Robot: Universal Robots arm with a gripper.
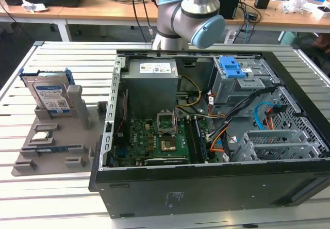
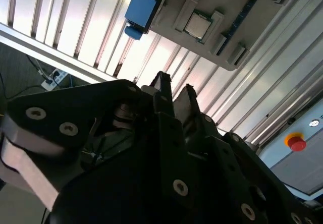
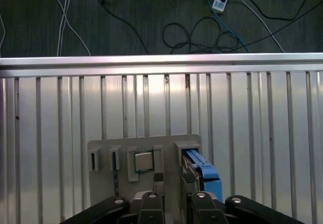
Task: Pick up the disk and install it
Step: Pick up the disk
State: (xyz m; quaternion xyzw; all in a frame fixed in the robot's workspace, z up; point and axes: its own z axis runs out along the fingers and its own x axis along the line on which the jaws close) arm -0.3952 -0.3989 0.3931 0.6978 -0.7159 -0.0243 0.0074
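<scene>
The disk [image 1: 49, 94], a silver drive with a white-and-blue label in a blue carrier, stands upright in a slot of the grey holder [image 1: 56, 151] at the exterior view's left. Its blue carrier edge shows in both wrist views [image 2: 140, 9] [image 3: 204, 172]. My gripper [image 2: 174, 85] hangs high above the slatted table, well away from the disk. Its two black fingers [image 2: 161, 90] stand a little apart with nothing between them. The gripper's base [image 3: 174, 204] shows in the first wrist view.
An open computer case [image 1: 206, 136] with motherboard, cables and a blue latch [image 1: 232, 69] lies in the middle of the slatted table [image 1: 62, 59]. A square silver chip [image 2: 197, 24] sits in the holder. A red stop button [image 2: 296, 143] sits off the table.
</scene>
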